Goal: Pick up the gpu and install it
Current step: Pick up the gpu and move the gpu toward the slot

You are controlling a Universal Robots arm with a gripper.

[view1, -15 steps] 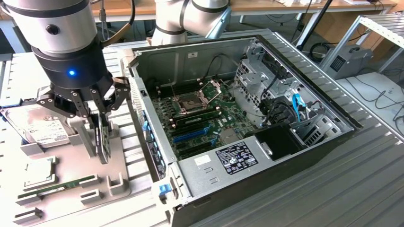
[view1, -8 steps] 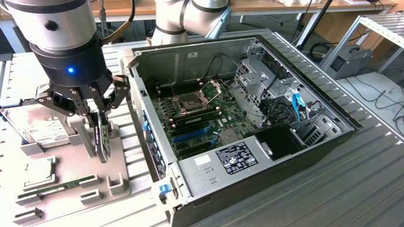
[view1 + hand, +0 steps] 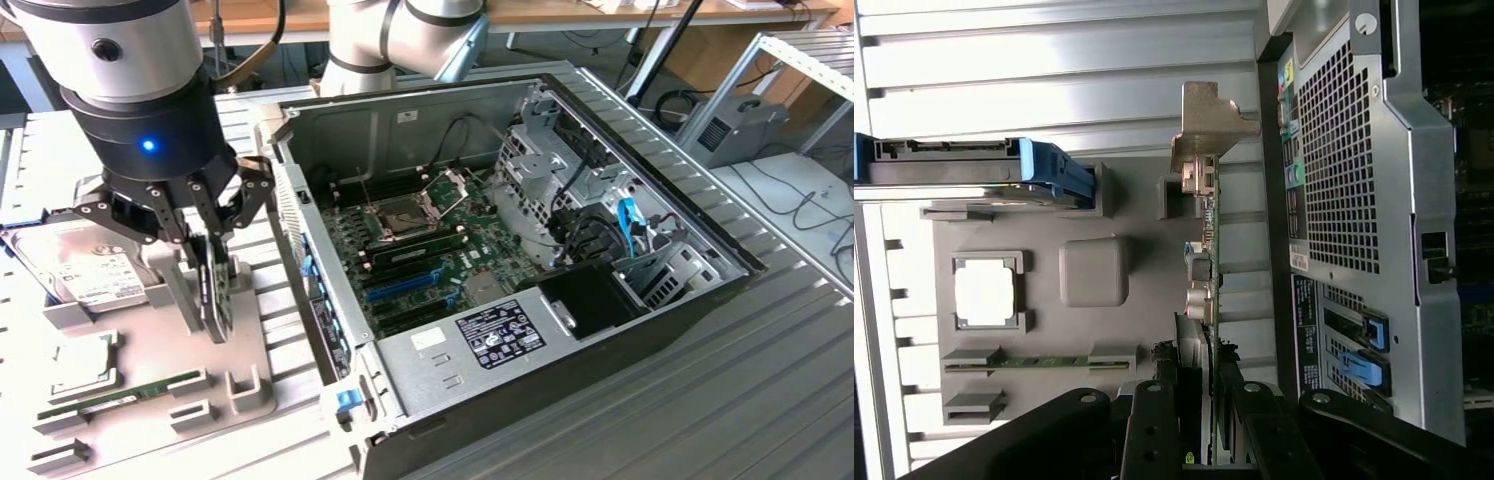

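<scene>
Green and edge-on in the wrist view, the gpu (image 3: 1211, 250) shows its silver bracket (image 3: 1206, 125). It hangs upright above the grey holder tray (image 3: 254, 365), on the exterior view's left of the open computer case (image 3: 641, 190). A hard drive (image 3: 87, 270) lies just beside it. The tool (image 3: 211, 262) points straight down, pinching the card's top edge narrowly.

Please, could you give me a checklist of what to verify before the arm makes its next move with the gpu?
1. gpu hangs on edge above the grey holder: ok.
2. Gripper is down at the gpu: ok.
3. gpu lifted free of the holder: ok.
4. Computer case lies with its side open: ok.
5. Blue slots on the board are unoccupied: ok.
</scene>
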